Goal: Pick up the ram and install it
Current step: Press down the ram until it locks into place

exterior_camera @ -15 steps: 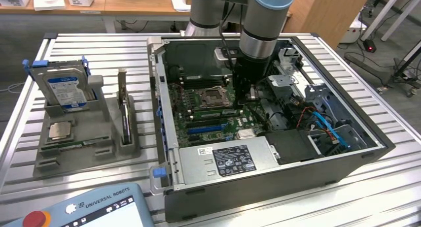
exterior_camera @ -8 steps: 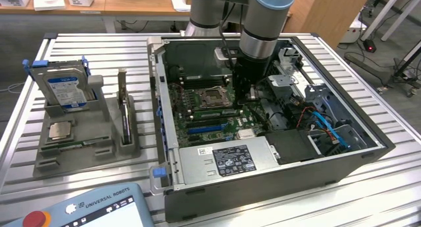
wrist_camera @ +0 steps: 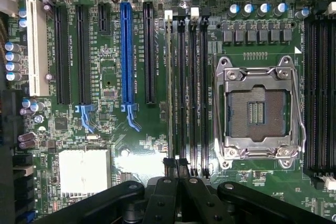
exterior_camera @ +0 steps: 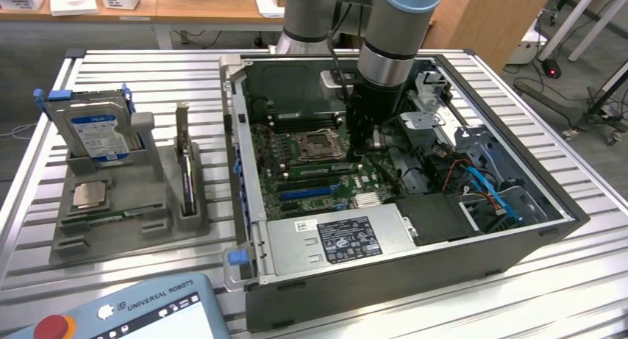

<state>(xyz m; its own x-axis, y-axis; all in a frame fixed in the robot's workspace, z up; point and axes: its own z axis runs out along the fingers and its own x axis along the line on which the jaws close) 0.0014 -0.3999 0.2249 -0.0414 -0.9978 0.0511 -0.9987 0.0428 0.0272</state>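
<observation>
One ram [wrist_camera: 170, 87] stood edge-on in the outermost memory slot, between the black expansion slot [wrist_camera: 148, 51] and the three vacant memory slots [wrist_camera: 192, 93] beside the processor socket [wrist_camera: 258, 111]. It ran the full length of the slot.

The gripper [wrist_camera: 176, 163] was positioned directly over one end of the ram. The claw was narrow, with its fingers drawn fully together. The fingers [wrist_camera: 169, 164] did not pinch the top edge of the stick; whether they bore down on it could not be determined.

In the exterior view, the arm [exterior_camera: 387, 59] reached straight down into the open computer case [exterior_camera: 549, 214], above the motherboard [exterior_camera: 294, 162]. A parts tray [exterior_camera: 59, 243] with a hard drive [exterior_camera: 98, 129] sat well apart, on the exterior view's left.

Judged step: installation, at the insertion stage. The pick-up appeared complete. Full seating could not be confirmed, as the state of the end latches was not discernible.

Seating requirement: force applied straight down along the slot line, without tilt, until both ends sit level.
</observation>
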